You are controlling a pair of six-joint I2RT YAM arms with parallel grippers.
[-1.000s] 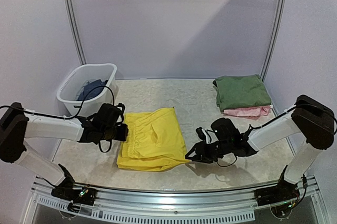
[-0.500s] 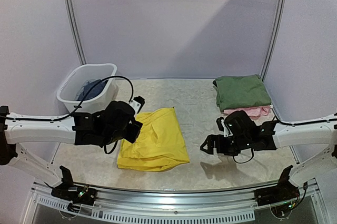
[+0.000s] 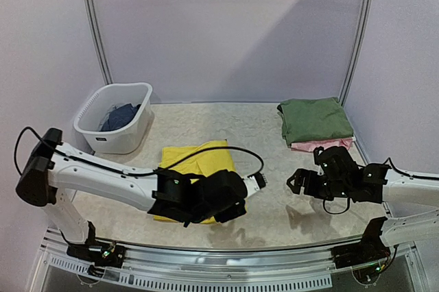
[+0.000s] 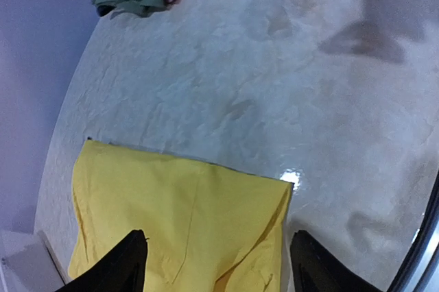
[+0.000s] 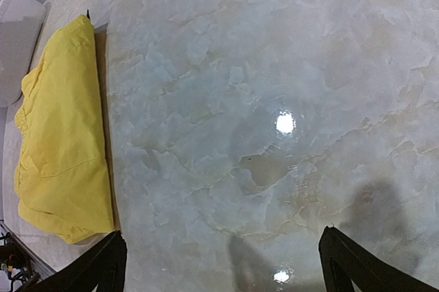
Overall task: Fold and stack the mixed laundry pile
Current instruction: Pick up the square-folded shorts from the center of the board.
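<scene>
- My left pincer [image 4: 218, 237]: fingers spread, nothing between them. It hangs over the near right part of the shorts [image 3: 199, 158].
- Shorts: folded flat on the table [image 3: 254, 134], left of the middle and closer to the near edge. The right edge runs straight. In the top view my left arm hides the near edge.
- My right pincer [image 5: 221, 237]: wide open and empty, over bare surface right of the middle, well apart from the shorts.
- Open room: bare marbled surface between the shorts' right edge and my right pincer, and on up the middle to the far edge.
- Far right corner: green top [image 3: 314, 119] folded on the pink garment [image 3: 322, 145]. Pink shows along the stack's near edge.
- Far left corner: basket [image 3: 116, 140], with the blue garment [image 3: 120, 117] inside.
</scene>
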